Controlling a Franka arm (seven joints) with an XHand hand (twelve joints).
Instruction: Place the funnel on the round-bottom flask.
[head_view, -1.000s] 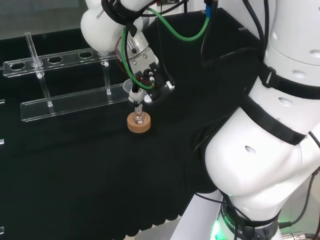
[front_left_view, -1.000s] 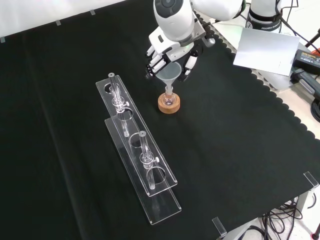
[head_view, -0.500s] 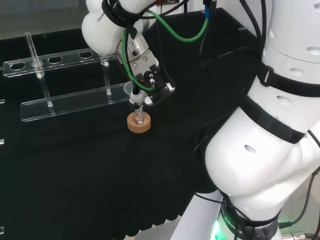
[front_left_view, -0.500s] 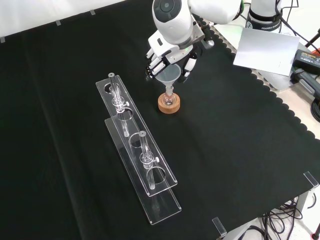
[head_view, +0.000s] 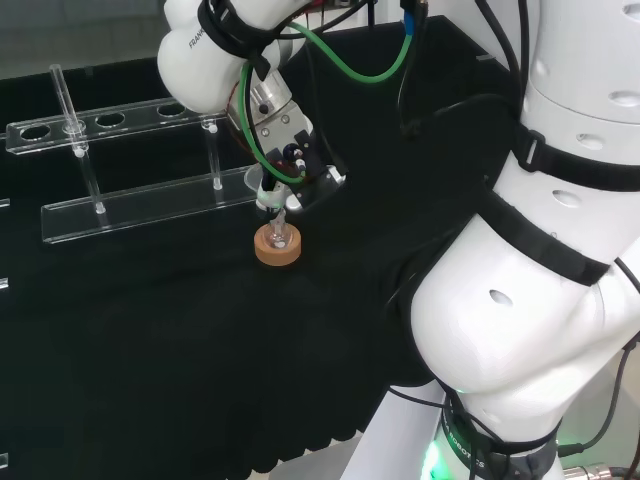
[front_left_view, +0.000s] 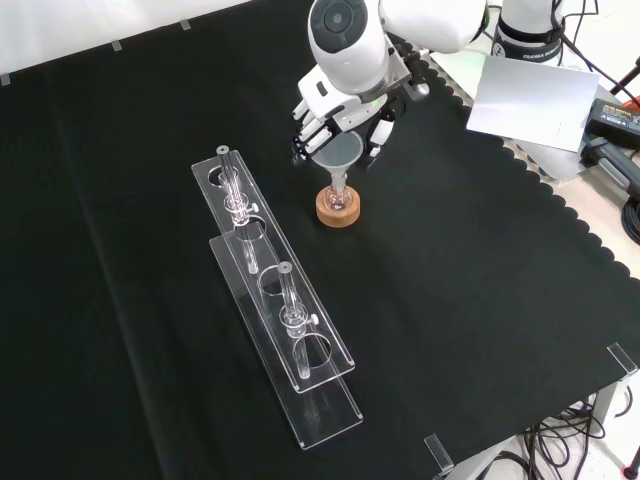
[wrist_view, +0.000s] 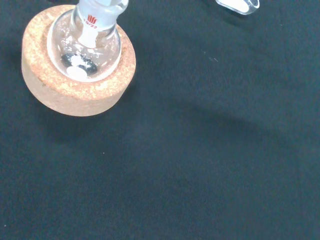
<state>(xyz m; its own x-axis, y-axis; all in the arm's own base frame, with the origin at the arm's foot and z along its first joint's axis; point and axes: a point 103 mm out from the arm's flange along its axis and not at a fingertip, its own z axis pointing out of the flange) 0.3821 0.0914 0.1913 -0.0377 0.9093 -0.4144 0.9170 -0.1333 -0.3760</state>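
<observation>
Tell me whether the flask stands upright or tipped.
Upright. The flask sits in its cork ring, neck pointing up under the funnel that the hand holds.

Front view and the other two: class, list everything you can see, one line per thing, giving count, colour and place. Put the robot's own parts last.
Cloth: one, black, covers the bench.
Rack: one, clear, two-tiered with holes, left of the flask in the front view.
Tubes: at least two, clear, upright in the rack.
Cork ring: one, tan, on the cloth below the hand.
Flask: one, clear, sits in the cork ring.
Funnel: one, clear, in the hand, stem pointing down at the flask's neck.
Sheet: one, white, beyond the cloth's upper right edge.
Arm: one, white, right of the head view.
Hand: one, black and white, fingers curled round the funnel.
</observation>
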